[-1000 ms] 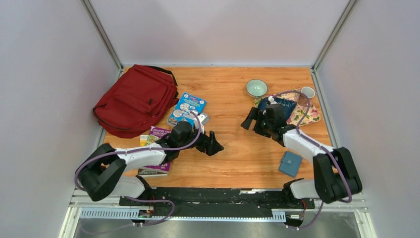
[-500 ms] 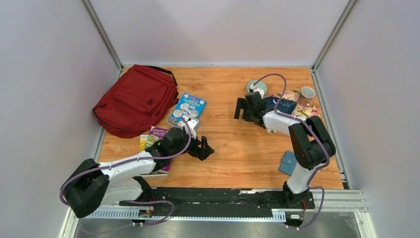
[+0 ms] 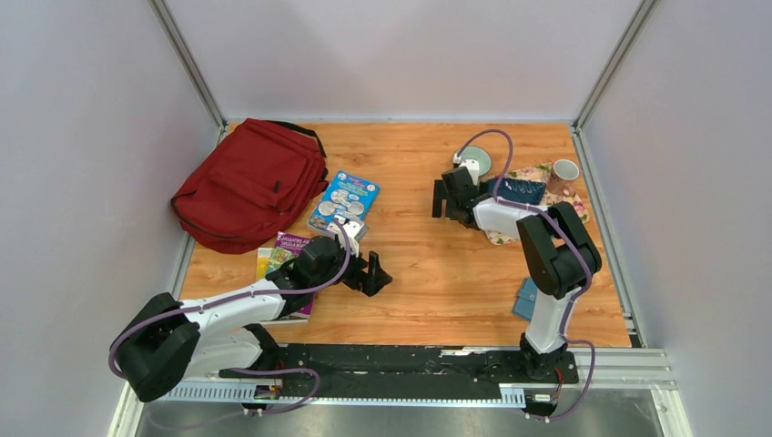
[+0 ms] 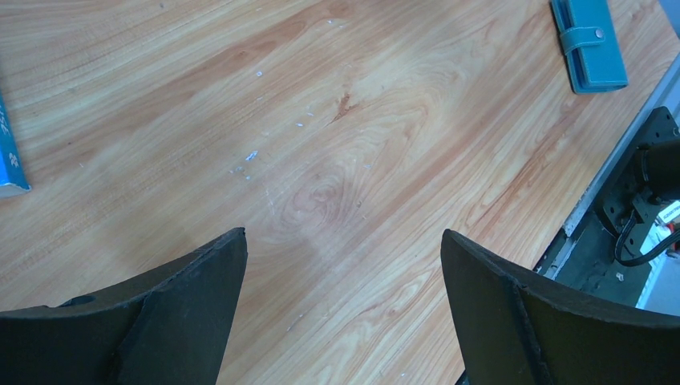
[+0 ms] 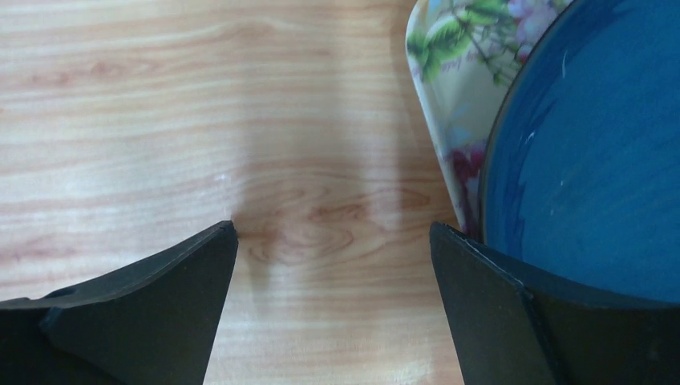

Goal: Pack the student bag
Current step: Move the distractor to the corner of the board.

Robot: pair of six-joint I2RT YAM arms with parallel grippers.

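Since a second ago, your right gripper has swung beside the tray. It and the left gripper stand spread, empty. The bag lies far-left. Book titles are unreadable. You have open table between grippers.

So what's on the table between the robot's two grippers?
Nothing. In the top view, only bare wooden table lies between the left gripper and the right gripper. Both are open.

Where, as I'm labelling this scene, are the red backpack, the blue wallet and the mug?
red backpack (image 3: pixel 250 182), top view, middle of its front panel.
blue wallet (image 4: pixel 589 44), left wrist view, middle of its cover, by the snap strap.
mug (image 3: pixel 565 171), top view, its open top.
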